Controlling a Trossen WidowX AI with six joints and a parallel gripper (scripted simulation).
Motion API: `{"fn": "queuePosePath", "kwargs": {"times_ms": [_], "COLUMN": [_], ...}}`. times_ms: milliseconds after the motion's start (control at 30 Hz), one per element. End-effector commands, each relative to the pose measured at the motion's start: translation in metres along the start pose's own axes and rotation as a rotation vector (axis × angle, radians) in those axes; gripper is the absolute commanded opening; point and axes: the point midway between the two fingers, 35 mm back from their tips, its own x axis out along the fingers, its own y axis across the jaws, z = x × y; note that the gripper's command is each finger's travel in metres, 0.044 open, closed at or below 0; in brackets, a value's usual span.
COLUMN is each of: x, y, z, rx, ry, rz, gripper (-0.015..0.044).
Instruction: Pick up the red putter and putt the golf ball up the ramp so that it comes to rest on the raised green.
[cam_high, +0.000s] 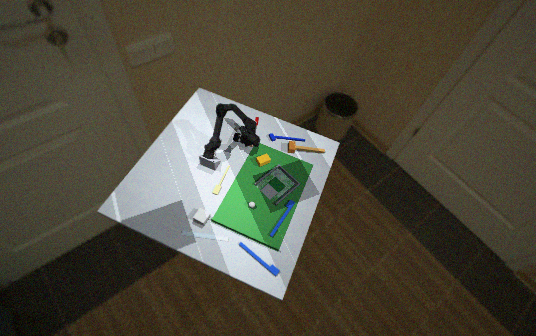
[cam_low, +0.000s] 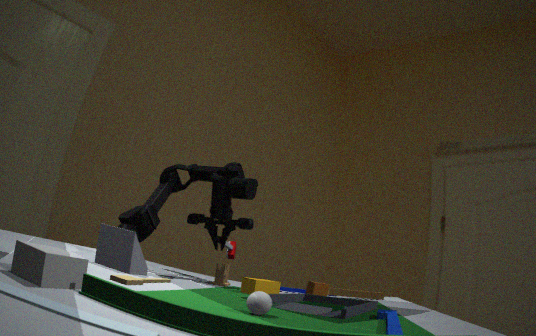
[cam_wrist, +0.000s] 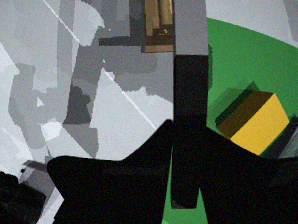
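Note:
My gripper (cam_high: 248, 139) (cam_low: 219, 247) (cam_wrist: 179, 124) is shut on the black grip of the red putter (cam_wrist: 190, 85). The putter's grey shaft runs up the wrist view, and its red head (cam_high: 257, 121) (cam_low: 232, 250) is off the table beside the fingers, above the wooden stand (cam_low: 222, 275) (cam_wrist: 159, 30). The white golf ball (cam_high: 252, 205) (cam_low: 259, 303) rests on the green mat (cam_high: 235, 211) (cam_low: 175, 305). Past it is the grey-walled frame (cam_high: 295, 181) with a grey sloped plate and a dark green square inside.
A yellow block (cam_high: 263, 160) (cam_low: 260, 286) (cam_wrist: 262, 127) lies on the mat near the gripper. A blue putter (cam_high: 281, 221) lies on the mat beside the frame. An orange mallet (cam_high: 310, 149), a tan putter (cam_high: 223, 180) and a pale block (cam_high: 201, 216) (cam_low: 50, 265) lie around the mat.

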Motion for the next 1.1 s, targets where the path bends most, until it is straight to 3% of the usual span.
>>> {"fn": "queuePosePath", "kwargs": {"times_ms": [0, 133, 1067], "x": [-0.014, -0.01, -0.073], "y": [0.0, -0.004, -0.025], "z": [0.006, -0.005, -0.175], "rx": [-0.008, 0.056, 1.091], "ry": [0.003, 0.014, 0.191], "rz": [-0.016, -0.013, -0.11], "gripper": [0.0, 0.0, 0.0]}}
